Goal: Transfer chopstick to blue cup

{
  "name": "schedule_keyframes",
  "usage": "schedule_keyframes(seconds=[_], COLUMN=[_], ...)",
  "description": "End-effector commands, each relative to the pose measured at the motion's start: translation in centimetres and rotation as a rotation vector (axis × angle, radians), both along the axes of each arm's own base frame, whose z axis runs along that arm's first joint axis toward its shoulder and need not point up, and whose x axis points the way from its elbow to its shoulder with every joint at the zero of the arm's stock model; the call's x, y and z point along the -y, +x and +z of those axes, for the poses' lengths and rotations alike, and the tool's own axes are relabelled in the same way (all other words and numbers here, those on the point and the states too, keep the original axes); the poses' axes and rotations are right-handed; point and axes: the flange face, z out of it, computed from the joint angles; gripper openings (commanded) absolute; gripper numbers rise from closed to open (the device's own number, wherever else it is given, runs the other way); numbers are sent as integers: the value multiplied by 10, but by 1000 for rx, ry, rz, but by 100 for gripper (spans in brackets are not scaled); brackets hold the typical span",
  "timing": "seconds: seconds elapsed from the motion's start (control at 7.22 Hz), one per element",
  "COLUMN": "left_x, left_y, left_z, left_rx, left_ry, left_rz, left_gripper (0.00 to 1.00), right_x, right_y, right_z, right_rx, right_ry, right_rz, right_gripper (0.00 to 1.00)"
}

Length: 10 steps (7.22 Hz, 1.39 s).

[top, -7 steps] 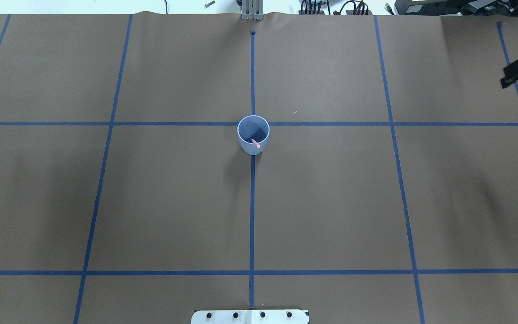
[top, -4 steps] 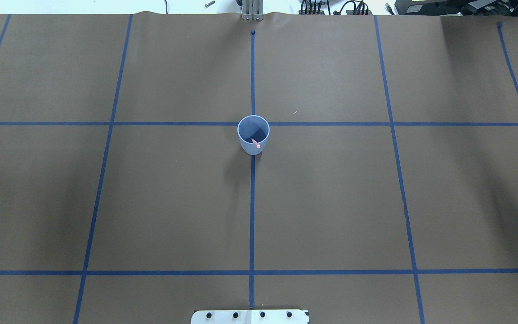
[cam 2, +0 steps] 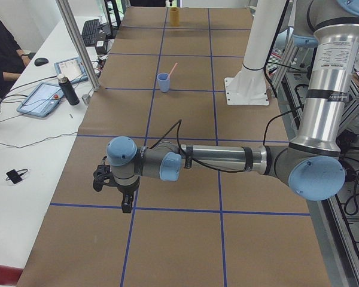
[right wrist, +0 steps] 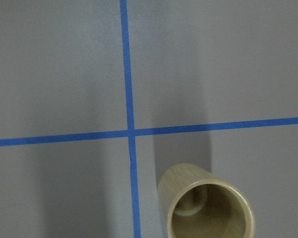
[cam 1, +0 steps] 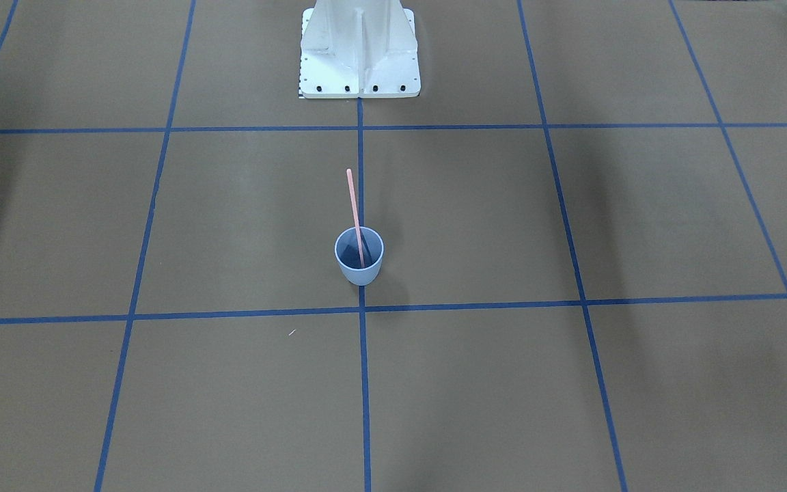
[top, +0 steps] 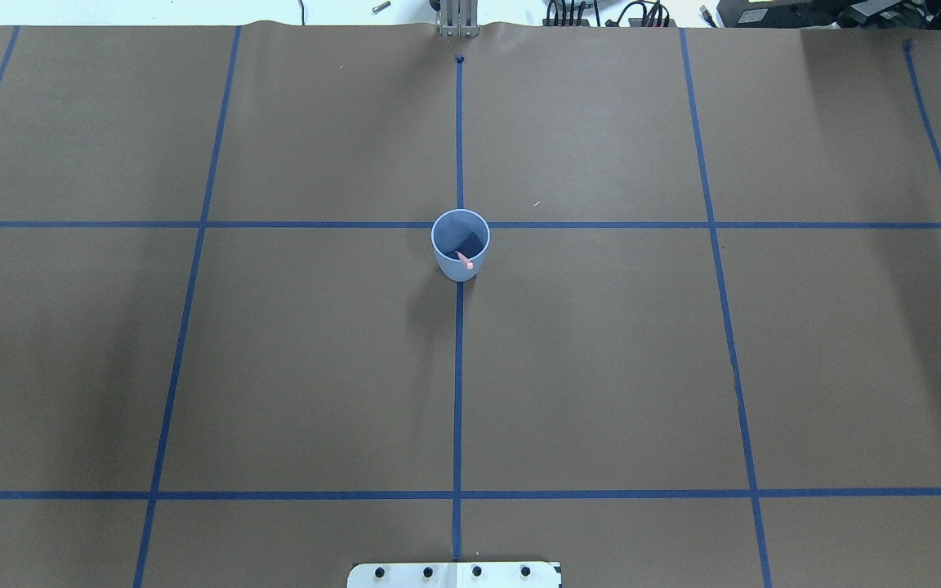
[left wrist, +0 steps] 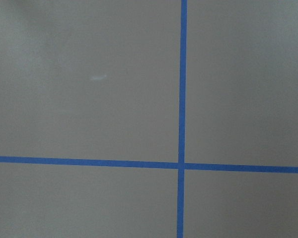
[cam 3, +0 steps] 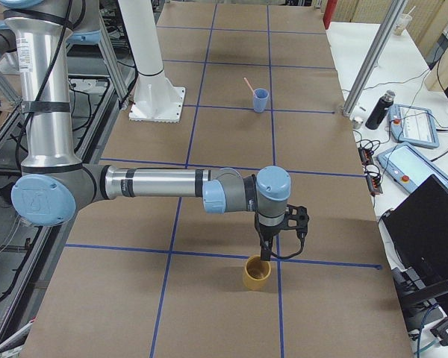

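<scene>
And there it is: the pink chopstick (cam 1: 354, 205) stands in the blue cup (cam 1: 359, 270), tip down on the cup's floor, shaft leaning on the rim toward the robot's base. The transfer looks done to me.

It's a thin, stiff stick, surely very light, and smooth enough that it may slip in a loose pinch. If it needs taking again, the bare upper shaft above the cup's rim is the place, pinched across its width and drawn out along its lean. The cup looks light too and could tip.

Now the arms. The left arm (cam 2: 218, 158) reaches out low and level, well apart from the blue cup. The left gripper (cam 2: 113, 191) points down over bare paper and tape lines (left wrist: 183, 99). The right arm (cam 3: 157, 183) reaches out the same way, equally far from the blue cup. The right gripper (cam 3: 282, 239) hangs just above a wooden cup (cam 3: 257, 274). Fingers parted or closed? On both grippers, I cannot tell.
</scene>
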Motion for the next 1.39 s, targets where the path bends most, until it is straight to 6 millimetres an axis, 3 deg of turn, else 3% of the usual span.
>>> schedule_keyframes(seconds=[0.0, 0.55, 1.25], left_x=[-1, -1, -1], left_y=[0, 1, 1], left_z=[2, 6, 7], left_rx=[0, 2, 2], left_ry=[-4, -11, -13], left_rz=[1, 2, 2], left_gripper=[98, 98, 98], right_x=[0, -1, -1], right_y=[23, 19, 20], right_z=[-4, -20, -18], right_rx=[52, 86, 84], right_ry=[-33, -99, -102], right_rz=[-42, -45, -43], right_gripper=[100, 100, 100])
